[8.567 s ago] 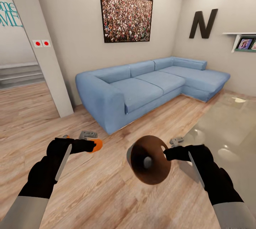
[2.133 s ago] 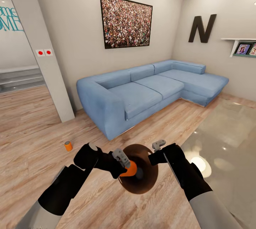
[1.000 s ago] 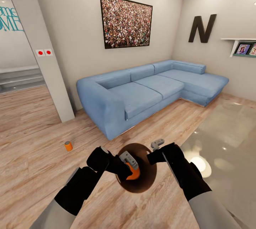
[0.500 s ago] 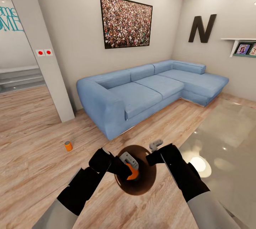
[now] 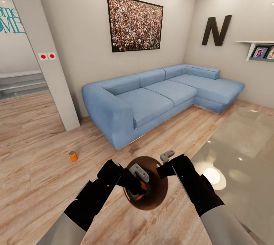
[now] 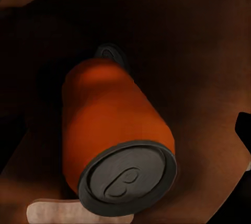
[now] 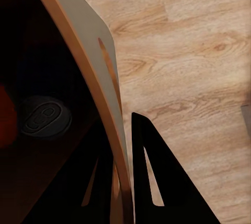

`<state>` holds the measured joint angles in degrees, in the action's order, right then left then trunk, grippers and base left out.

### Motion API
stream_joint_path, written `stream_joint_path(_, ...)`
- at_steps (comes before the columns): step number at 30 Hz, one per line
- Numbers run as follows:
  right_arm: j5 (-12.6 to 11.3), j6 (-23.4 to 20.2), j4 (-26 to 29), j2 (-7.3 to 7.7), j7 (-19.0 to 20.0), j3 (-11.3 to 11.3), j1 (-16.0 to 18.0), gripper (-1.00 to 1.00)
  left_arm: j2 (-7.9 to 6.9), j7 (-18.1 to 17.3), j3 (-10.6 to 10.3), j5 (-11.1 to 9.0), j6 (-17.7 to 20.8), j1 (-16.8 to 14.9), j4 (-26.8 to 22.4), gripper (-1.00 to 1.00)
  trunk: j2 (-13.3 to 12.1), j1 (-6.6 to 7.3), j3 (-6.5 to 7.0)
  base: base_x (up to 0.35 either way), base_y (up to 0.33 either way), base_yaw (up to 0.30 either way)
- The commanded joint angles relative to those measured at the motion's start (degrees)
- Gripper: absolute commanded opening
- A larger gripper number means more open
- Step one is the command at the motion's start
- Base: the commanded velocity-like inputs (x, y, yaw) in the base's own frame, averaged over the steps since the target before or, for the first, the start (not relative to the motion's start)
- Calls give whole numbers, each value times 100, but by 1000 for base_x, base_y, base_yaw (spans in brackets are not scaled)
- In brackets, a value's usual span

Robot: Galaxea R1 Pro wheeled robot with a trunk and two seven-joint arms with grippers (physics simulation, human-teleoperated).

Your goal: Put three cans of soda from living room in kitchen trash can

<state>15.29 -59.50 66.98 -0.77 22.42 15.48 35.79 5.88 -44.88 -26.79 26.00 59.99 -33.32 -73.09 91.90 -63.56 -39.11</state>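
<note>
Left gripper (image 5: 137, 184) has let go of the light, smooth, slippery orange soda can (image 6: 117, 130) inside the trash can (image 5: 160, 195), whose thin rigid rim right gripper (image 5: 164, 164) clamps.

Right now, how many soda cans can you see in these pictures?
3: one orange can stands on the wood floor; another orange can lies inside the trash can; a dark can lies deeper in, mostly hidden.

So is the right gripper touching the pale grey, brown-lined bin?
Touching: the right wrist view shows the right gripper straddling the bin's rim, one finger against each side of its wall.
</note>
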Motion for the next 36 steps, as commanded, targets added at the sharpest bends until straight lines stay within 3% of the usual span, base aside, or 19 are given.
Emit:
stream_joint_path(1,-316,-50,166,0,43,7,2,-100,-84,57,6,368,1,1,3,100,0,0,0,0,0,0)
stream_joint_path(15,-316,-50,166,4,43,8,-2,-100,-99,28,9,341,1,1,-14,100,0,0,0,0,0,0)
stream_joint_path(22,-316,-50,166,6,43,-4,-2,-100,-154,-100,55,298,1,5,-782,100,0,0,0,0,0,0)
stream_joint_path(30,-323,-50,166,13,42,-40,-1,-100,-211,-763,80,302,1,9,-1241,100,0,0,0,0,0,0)
stream_joint_path(36,-325,-50,159,20,43,-73,-1,-100,-509,-1266,102,294,1,11,-1387,100,0,0,0,0,0,0)
